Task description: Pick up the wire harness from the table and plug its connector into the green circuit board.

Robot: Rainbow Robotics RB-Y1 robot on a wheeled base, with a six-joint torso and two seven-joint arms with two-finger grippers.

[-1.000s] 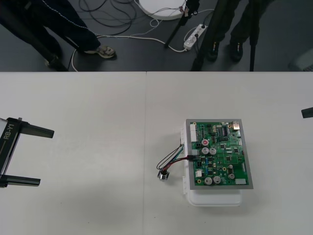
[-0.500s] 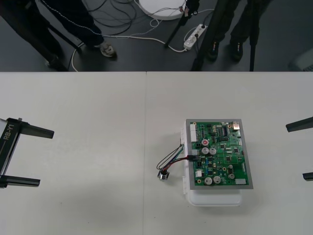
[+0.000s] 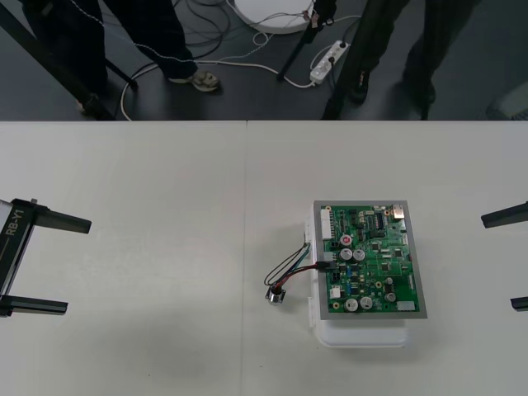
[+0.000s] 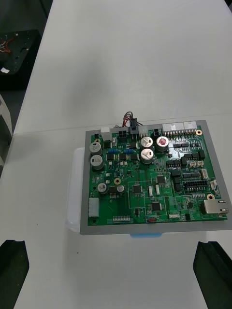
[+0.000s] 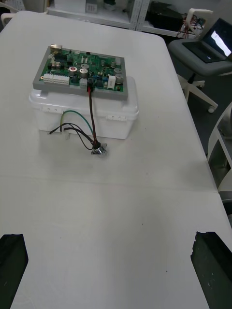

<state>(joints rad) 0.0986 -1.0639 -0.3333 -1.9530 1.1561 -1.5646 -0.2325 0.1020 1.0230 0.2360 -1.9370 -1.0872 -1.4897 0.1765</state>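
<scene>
table [image 3: 148,330]: plain, light | white base [image 3: 363,334]: right of centre | metal socket [image 3: 275,295]: just beside base

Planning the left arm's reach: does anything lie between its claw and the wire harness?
Nothing visible: bare table separates the open left claw from the wire harness, whose plug already sits in the green circuit board.

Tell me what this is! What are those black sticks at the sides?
It is a robot with two arms. One picture looks down on the table; the other two come from cameras on its wrists. The sticks are fingers: the left gripper and right gripper wait open at the table's sides, holding nothing. Between them a green board sits on a white base. The harness lies beside it: its plug looks pushed into the board's edge, its metal socket rests on the table.
</scene>
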